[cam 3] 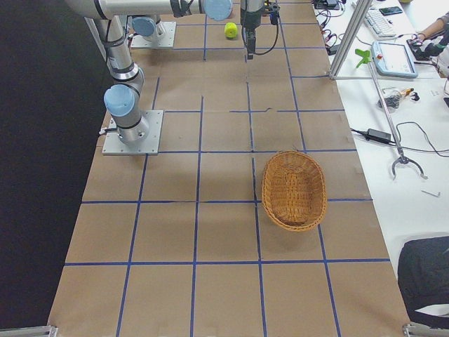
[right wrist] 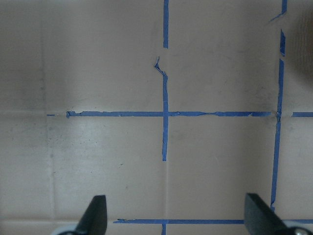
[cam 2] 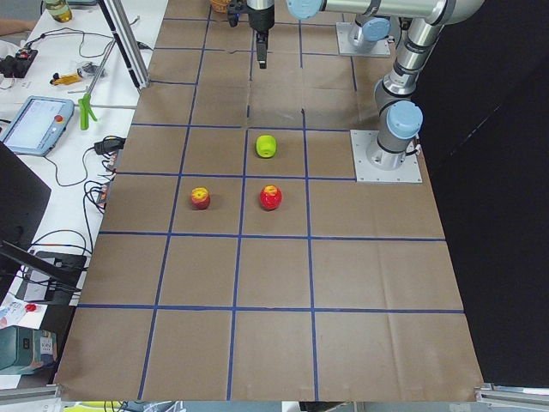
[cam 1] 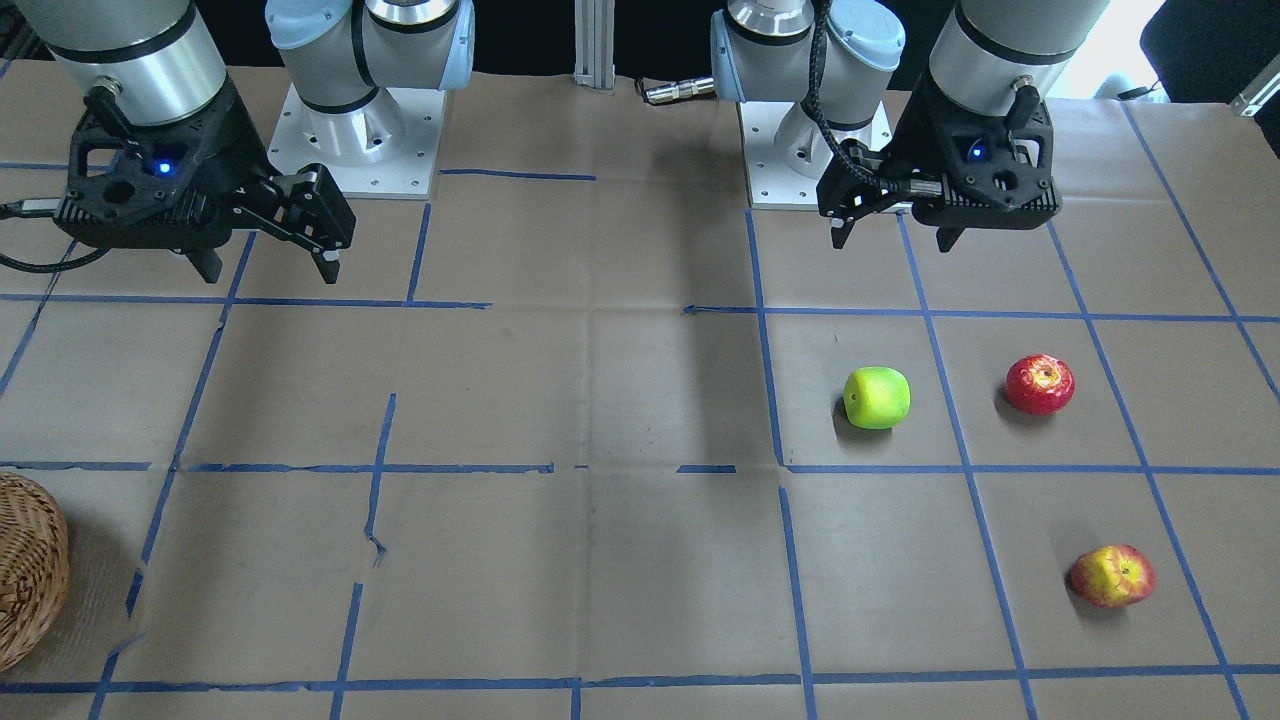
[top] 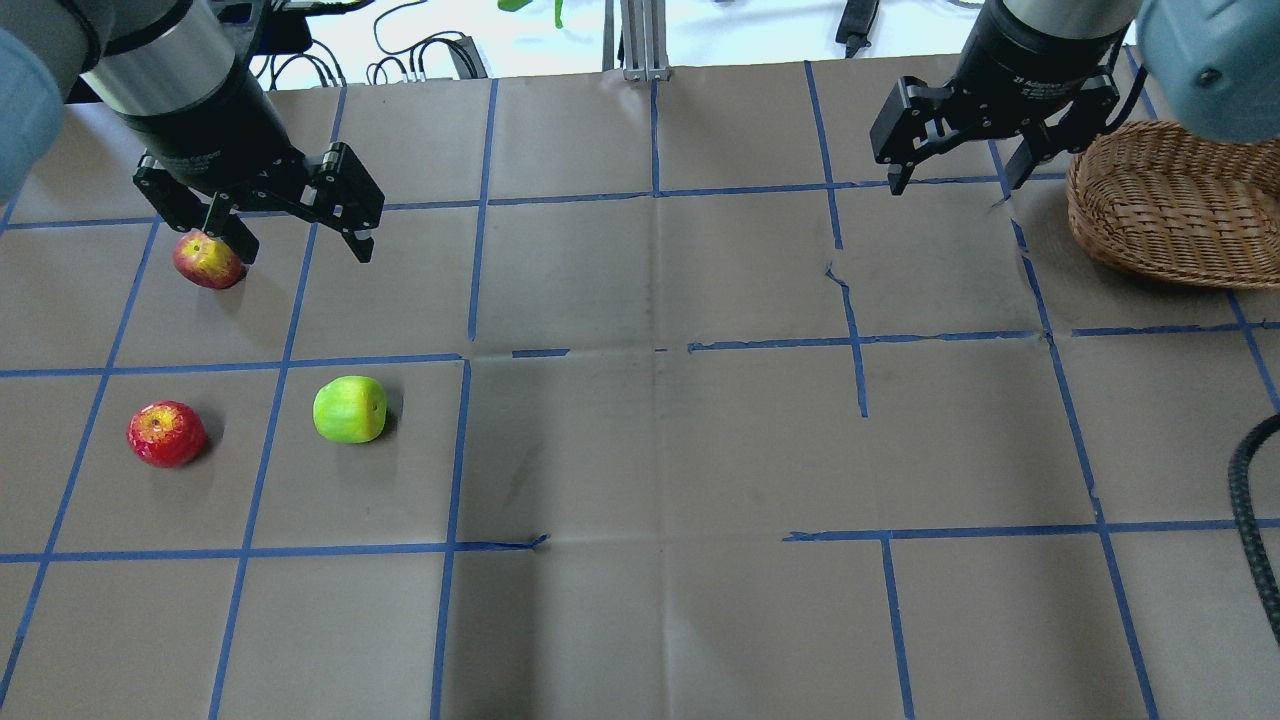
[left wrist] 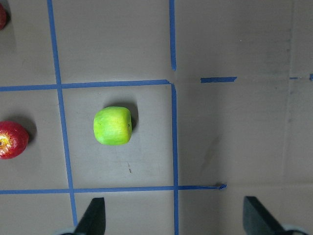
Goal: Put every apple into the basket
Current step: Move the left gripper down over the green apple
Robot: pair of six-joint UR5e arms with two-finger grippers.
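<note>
Overhead exterior: first step, by look of it, no apple lifted yet. Three apples, all on table (top: 650,450), 9 o'clock side: green apple (top: 349,409); red apple (top: 166,434) at its 9 o'clock; red-yellow apple (top: 208,260) toward 10–11. One basket (top: 1150,230), 2 o'clock corner. Left gripper (top: 300,240), right gripper (top: 955,180): both spread, holding nothing. Next likely: left descends onto green apple, at its 6 o'clock, then closes.

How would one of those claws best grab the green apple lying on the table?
Probably from straight above, using the open left claw, which hangs on that side. The green apple lies tipped over, its stem end facing sideways, so close the claw across its rounded middle. The nearest red apple sits well apart, leaving room on either side.
</note>
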